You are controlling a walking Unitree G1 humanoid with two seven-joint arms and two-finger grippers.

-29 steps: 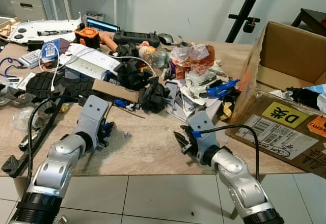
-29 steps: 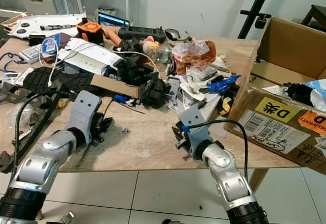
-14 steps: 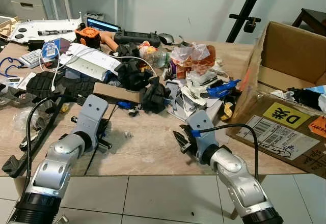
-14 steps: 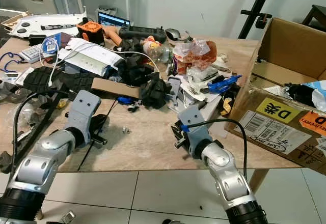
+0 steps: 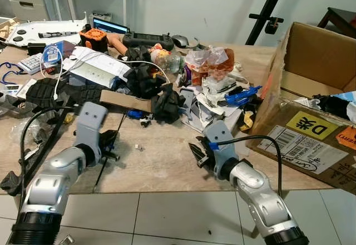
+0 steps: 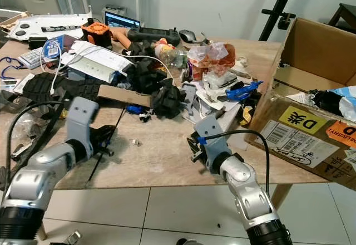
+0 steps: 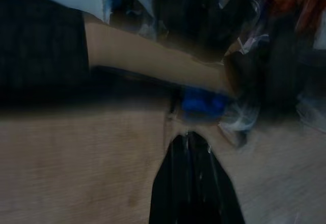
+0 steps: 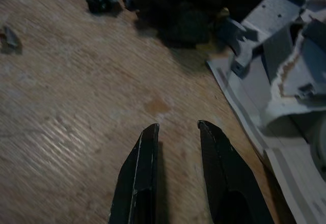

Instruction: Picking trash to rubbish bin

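Table (image 5: 167,167): trash pile (image 5: 211,89) beyond right pincer (image 8: 175,132); left pincer (image 7: 189,147) seemingly closed.

Soft, even indoor light is filling the 2 head views, leaving only faint shadows under the clutter on the counter (image 5: 167,161). The left arm (image 5: 61,172) is showing slight motion blur. The left wrist view is looking dim and heavily smeared, with nothing in focus. The right wrist view is staying brighter, the wood grain reading sharply while its far corners are softening.
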